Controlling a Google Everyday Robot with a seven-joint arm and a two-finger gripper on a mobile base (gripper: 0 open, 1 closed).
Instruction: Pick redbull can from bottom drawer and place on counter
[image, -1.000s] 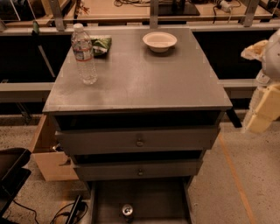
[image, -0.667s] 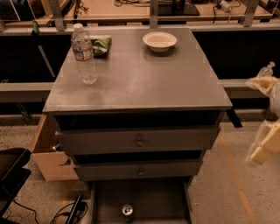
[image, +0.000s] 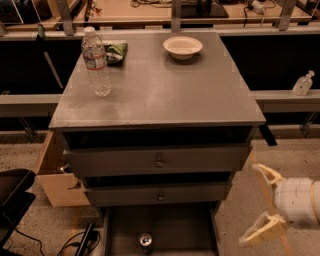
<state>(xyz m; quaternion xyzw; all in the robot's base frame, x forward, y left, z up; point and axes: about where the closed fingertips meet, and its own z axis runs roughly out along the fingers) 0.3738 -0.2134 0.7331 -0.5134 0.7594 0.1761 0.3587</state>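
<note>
The redbull can (image: 145, 240) stands upright on the dark floor of the open bottom drawer (image: 185, 232), at the bottom edge of the camera view; only its shiny silver top shows. The counter (image: 165, 90) is the broad grey cabinet top above. My gripper (image: 258, 202) hangs low at the right of the cabinet, beside the bottom drawer and level with the two knobbed drawers. Its two pale fingers (image: 265, 174) are spread wide apart and hold nothing. It is well right of the can and apart from it.
On the counter stand a clear water bottle (image: 96, 61) at the left, a green bag (image: 115, 51) behind it and a white bowl (image: 182, 47) at the back. A cardboard box (image: 57, 175) sits left of the cabinet. A sanitiser bottle (image: 303, 83) stands at the right.
My gripper has dropped from beside the counter's right edge down to the level of the lower drawers. The can, bottle and bowl have not moved.
</note>
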